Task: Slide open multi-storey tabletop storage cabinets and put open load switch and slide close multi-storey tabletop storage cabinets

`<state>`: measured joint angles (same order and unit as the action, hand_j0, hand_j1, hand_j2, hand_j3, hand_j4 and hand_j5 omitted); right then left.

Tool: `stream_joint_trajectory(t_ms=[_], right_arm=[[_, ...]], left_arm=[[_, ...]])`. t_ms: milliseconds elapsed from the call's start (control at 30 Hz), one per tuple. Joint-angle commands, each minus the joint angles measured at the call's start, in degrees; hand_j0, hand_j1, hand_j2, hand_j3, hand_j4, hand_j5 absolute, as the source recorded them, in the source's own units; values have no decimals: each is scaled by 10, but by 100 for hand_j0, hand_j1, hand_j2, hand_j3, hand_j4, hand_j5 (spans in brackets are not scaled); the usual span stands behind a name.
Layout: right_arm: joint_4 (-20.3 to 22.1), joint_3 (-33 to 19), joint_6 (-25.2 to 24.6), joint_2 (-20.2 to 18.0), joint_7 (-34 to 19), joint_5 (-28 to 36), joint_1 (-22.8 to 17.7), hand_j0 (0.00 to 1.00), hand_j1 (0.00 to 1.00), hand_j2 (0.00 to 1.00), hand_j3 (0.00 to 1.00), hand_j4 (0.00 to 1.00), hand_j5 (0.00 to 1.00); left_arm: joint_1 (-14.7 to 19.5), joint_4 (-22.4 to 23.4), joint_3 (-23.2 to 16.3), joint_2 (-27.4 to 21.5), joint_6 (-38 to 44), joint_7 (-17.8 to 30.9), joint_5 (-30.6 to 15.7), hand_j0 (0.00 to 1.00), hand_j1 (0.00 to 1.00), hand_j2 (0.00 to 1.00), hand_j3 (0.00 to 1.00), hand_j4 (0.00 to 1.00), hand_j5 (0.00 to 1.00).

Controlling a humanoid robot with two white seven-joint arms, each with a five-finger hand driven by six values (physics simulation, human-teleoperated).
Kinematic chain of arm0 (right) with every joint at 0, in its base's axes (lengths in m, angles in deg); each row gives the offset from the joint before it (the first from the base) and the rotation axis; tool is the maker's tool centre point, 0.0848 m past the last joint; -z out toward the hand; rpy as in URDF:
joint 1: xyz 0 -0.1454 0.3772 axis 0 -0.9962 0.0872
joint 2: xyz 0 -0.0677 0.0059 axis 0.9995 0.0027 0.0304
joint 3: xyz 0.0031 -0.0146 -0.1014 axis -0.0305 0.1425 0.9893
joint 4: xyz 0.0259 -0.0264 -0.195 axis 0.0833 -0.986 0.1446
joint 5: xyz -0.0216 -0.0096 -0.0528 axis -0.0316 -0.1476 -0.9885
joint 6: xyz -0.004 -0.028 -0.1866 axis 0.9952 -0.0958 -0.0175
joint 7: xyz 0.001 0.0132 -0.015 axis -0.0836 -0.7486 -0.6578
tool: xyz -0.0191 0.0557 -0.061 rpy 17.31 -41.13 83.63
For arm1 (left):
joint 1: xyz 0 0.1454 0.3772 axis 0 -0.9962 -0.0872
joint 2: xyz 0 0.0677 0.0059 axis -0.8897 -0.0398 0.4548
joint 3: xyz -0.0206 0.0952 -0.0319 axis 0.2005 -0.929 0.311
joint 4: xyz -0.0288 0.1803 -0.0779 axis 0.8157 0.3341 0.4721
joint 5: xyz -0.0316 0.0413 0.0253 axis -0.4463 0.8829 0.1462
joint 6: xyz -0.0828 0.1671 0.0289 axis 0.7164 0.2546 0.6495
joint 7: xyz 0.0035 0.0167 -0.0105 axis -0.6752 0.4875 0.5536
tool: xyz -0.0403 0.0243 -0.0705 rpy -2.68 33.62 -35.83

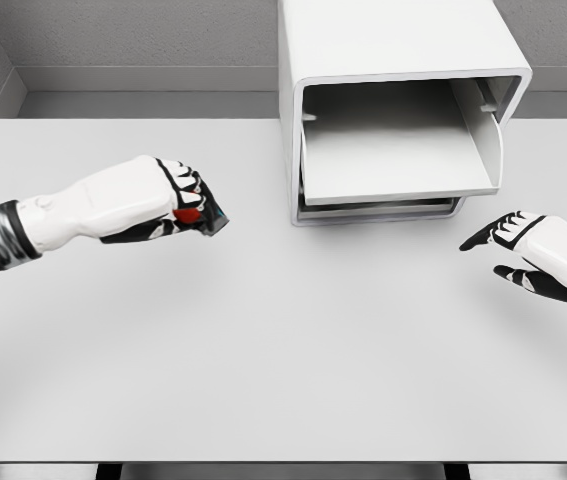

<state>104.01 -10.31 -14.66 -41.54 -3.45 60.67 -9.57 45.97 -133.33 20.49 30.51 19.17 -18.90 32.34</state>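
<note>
The white storage cabinet [403,110] stands at the back of the table, right of centre. Its top drawer [393,160] is slid out toward me and looks hollow inside. My left hand [188,200] hovers left of the cabinet, fingers curled around a small dark load switch [203,214] with a red part, which mostly hides behind the fingers. My right hand [508,255] floats below and right of the drawer's front corner, fingers spread, holding nothing.
The white table [283,370] spreads wide between and in front of both hands. Grey walls close off the back and left side. A lower drawer front [383,210] shows under the open one.
</note>
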Motion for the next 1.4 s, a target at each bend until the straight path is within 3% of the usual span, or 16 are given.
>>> stream_joint_trajectory(t_ms=[0, 667, 833, 1233, 1367], right_arm=[[-1, 0, -1, 0, 1, 4, -1, 68, 68, 68, 68, 68, 68], [-5, -1, -1, -1, 1, 3, -1, 68, 68, 68, 68, 68, 68], [-5, -1, -1, -1, 1, 3, -2, 68, 68, 68, 68, 68, 68], [-4, -1, -1, 0, 1, 3, -2, 68, 68, 68, 68, 68, 68], [-4, -1, -1, 0, 1, 4, -2, 68, 68, 68, 68, 68, 68]], left_arm=[[0, 0, -1, 12, 2, 0, -4, 46, 46, 46, 46, 46, 46], [48, -1, -25, 55, 2, 0, -4, 46, 46, 46, 46, 46, 46], [84, -1, -61, 60, 2, 0, -3, 46, 46, 46, 46, 46, 46], [110, 0, -70, 108, 2, 0, 5, 46, 46, 46, 46, 46, 46], [133, 7, -101, 124, 2, 0, 15, 46, 46, 46, 46, 46, 46]])
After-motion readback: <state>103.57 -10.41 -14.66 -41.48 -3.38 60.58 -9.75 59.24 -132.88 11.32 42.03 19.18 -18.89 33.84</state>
